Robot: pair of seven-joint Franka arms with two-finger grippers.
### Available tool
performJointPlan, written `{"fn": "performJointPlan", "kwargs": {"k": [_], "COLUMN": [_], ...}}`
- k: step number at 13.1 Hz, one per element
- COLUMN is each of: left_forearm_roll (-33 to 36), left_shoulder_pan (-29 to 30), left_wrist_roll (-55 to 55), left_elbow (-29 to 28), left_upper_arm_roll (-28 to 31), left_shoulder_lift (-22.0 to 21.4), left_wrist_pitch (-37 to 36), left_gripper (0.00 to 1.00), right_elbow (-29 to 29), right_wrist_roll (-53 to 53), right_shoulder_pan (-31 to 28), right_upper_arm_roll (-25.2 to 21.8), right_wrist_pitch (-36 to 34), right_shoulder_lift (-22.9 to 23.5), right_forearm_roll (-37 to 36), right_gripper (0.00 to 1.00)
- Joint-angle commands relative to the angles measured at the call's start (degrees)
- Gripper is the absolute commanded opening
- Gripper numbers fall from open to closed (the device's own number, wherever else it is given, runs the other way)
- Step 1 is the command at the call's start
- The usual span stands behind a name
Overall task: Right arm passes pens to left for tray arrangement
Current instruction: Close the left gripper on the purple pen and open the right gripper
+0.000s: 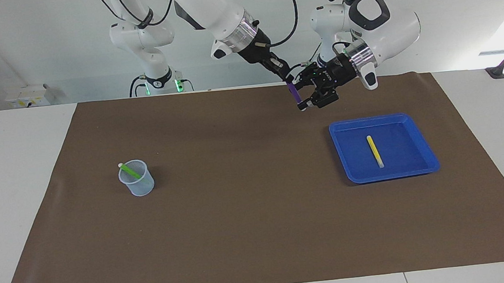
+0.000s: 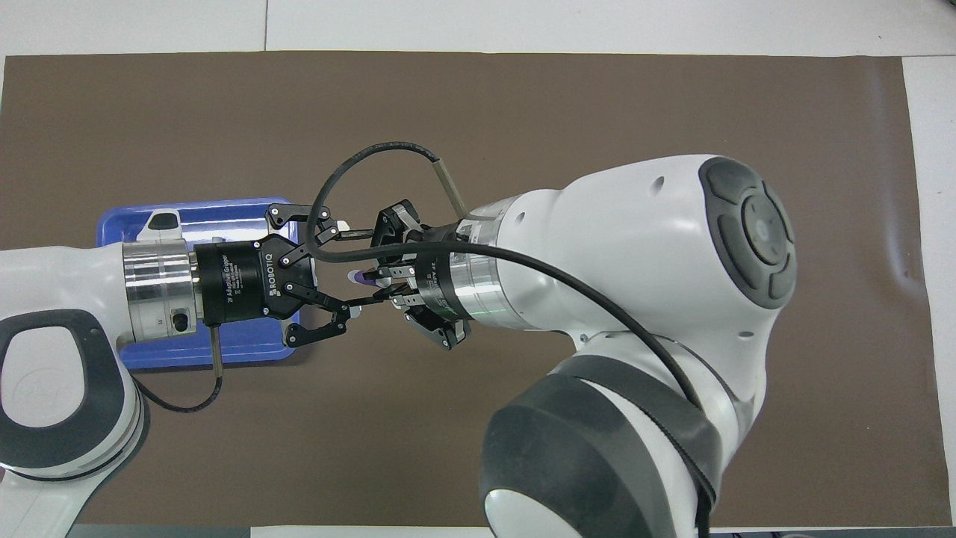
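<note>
My right gripper is shut on the upper end of the purple pen and holds it in the air above the brown mat, beside the blue tray. My left gripper is open, with its fingers on either side of the pen's lower part. In the overhead view the purple pen shows between the left gripper and the right gripper. The yellow pen lies in the tray. The green pen leans in the pale cup.
The brown mat covers most of the white table. In the overhead view the tray is partly under the left arm, and the right arm hides the cup.
</note>
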Motion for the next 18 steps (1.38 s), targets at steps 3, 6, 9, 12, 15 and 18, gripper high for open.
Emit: {"fn": "performJointPlan", "kwargs": {"k": [3,6,9,12,15,18], "left_forearm_roll": [-1.59,-1.5,-1.32,-1.24,-1.24,-1.06], "left_shoulder_pan": [-0.44,1.22,1.59,1.24,1.5,1.5], "left_wrist_roll": [2.39,4.14,4.5,5.02,6.17,7.66], "left_elbow": [-1.85,-1.85,-1.76,-1.76,-1.76,-1.76], "left_upper_arm_roll": [0.52,0.69,0.69,0.69,0.69,0.69], "left_shoulder_lift": [-1.73,-1.9,-1.9,-1.9,-1.99,-2.25], "left_wrist_pitch": [-0.22,-3.56,-4.19,-3.84,-4.28,-4.19], "left_gripper": [0.66,0.66,0.6,0.47,0.22,0.0], "right_elbow": [0.1,0.01,-0.08,-0.26,-0.52,-0.52], "right_wrist_roll": [-0.32,-0.32,-0.4,-0.4,-0.49,-0.49], "right_shoulder_pan": [-0.27,-0.27,-0.27,-0.27,-0.27,-0.27], "right_upper_arm_roll": [0.8,0.8,0.8,0.8,0.8,0.8], "right_wrist_pitch": [1.92,1.92,2.01,2.01,2.01,2.01], "right_shoulder_lift": [0.56,0.56,0.56,0.56,0.56,0.47], "right_forearm_roll": [-0.04,-0.04,-0.12,-0.12,-0.12,-0.12], "right_gripper": [0.0,0.0,0.0,0.0,0.0,0.0]}}
